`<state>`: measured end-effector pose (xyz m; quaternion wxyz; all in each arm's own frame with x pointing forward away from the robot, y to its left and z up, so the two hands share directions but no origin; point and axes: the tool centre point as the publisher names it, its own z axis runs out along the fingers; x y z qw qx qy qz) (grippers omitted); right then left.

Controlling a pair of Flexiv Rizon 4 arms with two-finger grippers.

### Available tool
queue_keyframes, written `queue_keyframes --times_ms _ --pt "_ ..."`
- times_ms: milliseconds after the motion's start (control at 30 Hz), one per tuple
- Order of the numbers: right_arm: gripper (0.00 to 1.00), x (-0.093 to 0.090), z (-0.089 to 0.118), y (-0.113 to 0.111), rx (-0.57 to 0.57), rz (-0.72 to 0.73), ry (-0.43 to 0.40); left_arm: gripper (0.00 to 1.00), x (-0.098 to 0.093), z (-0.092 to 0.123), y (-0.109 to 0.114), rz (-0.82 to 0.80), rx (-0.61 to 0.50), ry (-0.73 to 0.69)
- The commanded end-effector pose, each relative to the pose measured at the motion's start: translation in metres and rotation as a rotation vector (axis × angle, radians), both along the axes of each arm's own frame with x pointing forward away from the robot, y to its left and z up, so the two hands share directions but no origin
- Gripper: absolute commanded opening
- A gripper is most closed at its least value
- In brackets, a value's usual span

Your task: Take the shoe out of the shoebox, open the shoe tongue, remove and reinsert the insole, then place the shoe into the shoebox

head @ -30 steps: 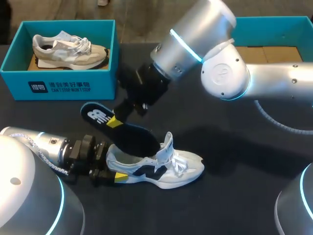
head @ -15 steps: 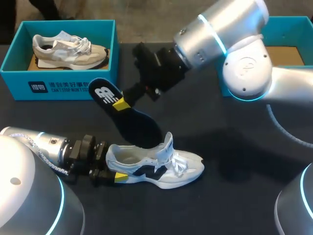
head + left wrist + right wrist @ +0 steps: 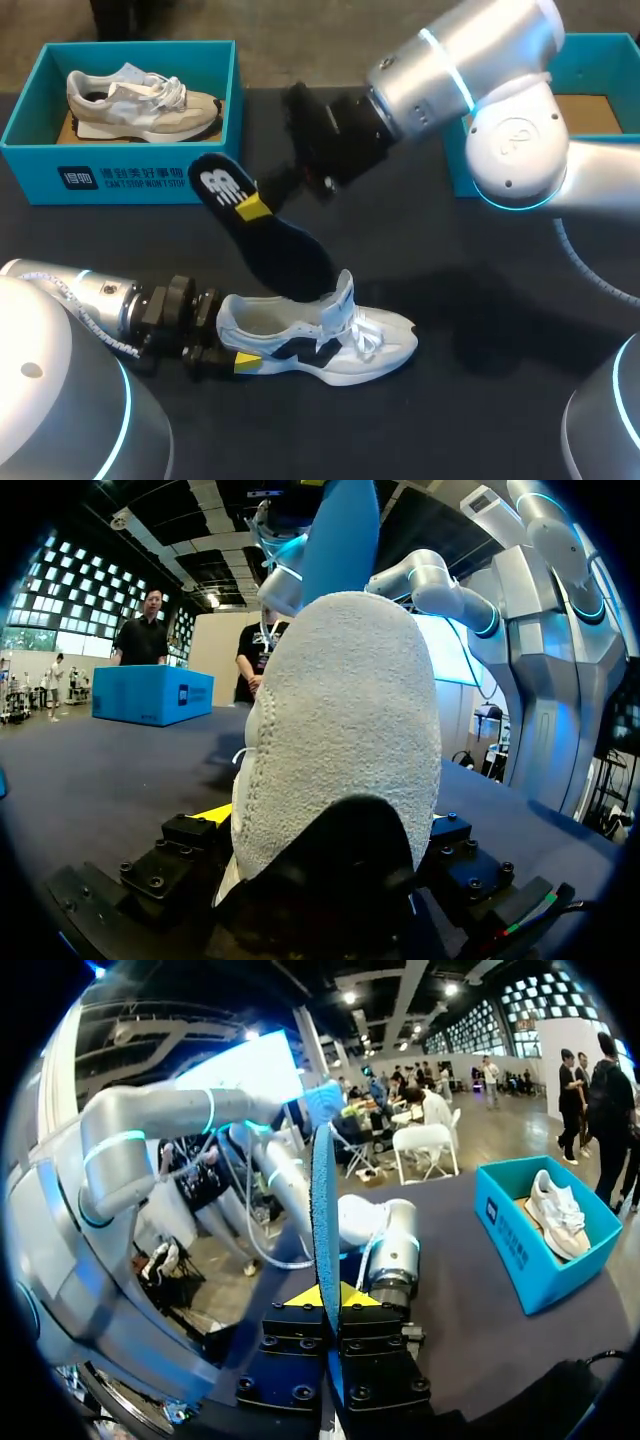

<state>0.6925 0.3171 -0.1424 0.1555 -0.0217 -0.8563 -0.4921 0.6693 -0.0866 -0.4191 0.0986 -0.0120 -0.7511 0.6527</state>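
Holding the insole (image 3: 285, 255) slantwise over the white sneaker (image 3: 340, 345), both grippers were engaged.
The right gripper (image 3: 252, 208), just left of centre, was pinched nearly closed on the dark insole, whose lower end sat at the sneaker's opening at lower centre. At lower left, the left gripper (image 3: 238, 361) clamped the sneaker's heel from both sides. At upper left a teal shoebox (image 3: 120, 180) held a beige sneaker (image 3: 140, 100). Another teal box (image 3: 590, 50) sat at upper right.
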Motion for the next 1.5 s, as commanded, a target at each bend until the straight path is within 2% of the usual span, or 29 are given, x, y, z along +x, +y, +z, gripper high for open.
queue_keyframes --times_ms 33,300,500,933,1067,1500 --pt "0.00 -0.002 0.015 0.000 0.016 -0.026 0.003 0.00 0.000 -0.002 -0.001 0.002 0.002 0.000" --pt "0.00 -0.007 0.051 -0.017 0.079 -0.028 0.038 0.00 0.000 -0.002 -0.001 0.002 0.002 0.000" --pt "0.00 -0.010 0.068 -0.035 0.107 -0.056 0.088 0.00 0.000 -0.002 -0.001 0.002 0.002 0.000" --pt "0.00 -0.020 0.103 -0.080 0.180 -0.154 0.122 0.00 0.000 -0.002 -0.001 0.002 0.002 0.000" --pt "0.00 -0.018 0.111 -0.097 0.185 -0.175 0.168 0.00 0.000 -0.002 -0.001 0.002 0.002 0.000" --pt "0.00 -0.018 0.111 -0.097 0.185 -0.175 0.168 0.00 0.000 -0.002 -0.001 0.002 0.002 0.000"
